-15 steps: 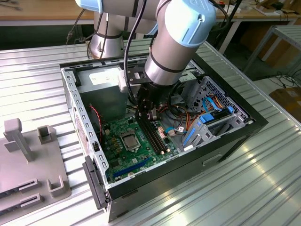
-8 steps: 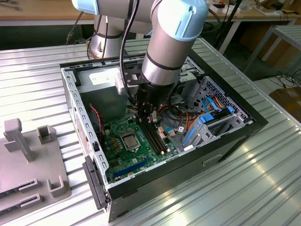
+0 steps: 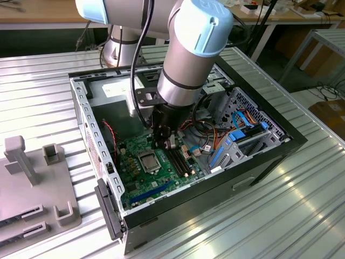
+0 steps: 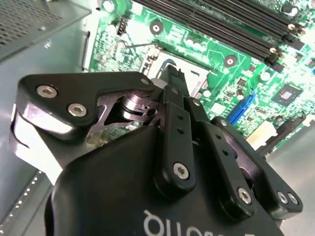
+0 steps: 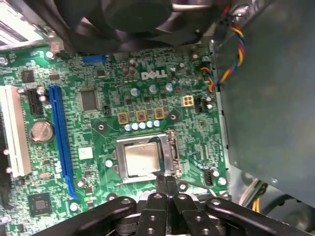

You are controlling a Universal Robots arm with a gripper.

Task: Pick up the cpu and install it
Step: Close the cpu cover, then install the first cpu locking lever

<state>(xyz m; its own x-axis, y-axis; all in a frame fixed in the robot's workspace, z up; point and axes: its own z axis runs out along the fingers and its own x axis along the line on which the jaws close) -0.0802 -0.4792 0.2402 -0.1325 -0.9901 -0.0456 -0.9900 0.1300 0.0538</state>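
The cpu (image 5: 142, 158) lies flat in the socket (image 5: 170, 153) on the green motherboard (image 5: 98, 142), its silver top exposed. In the exterior view the cpu (image 3: 147, 159) sits near the middle of the board, inside the open computer case (image 3: 269, 148). Case walls, 1 black fan (image 5: 142, 17) and coloured cables (image 3: 237, 121) close in around the board. The gripper (image 5: 166, 184) hangs just beside the socket's edge, fingers pressed together and holding nothing. The arm (image 3: 188, 59) reaches steeply down into the case from above the bench (image 3: 302, 205).
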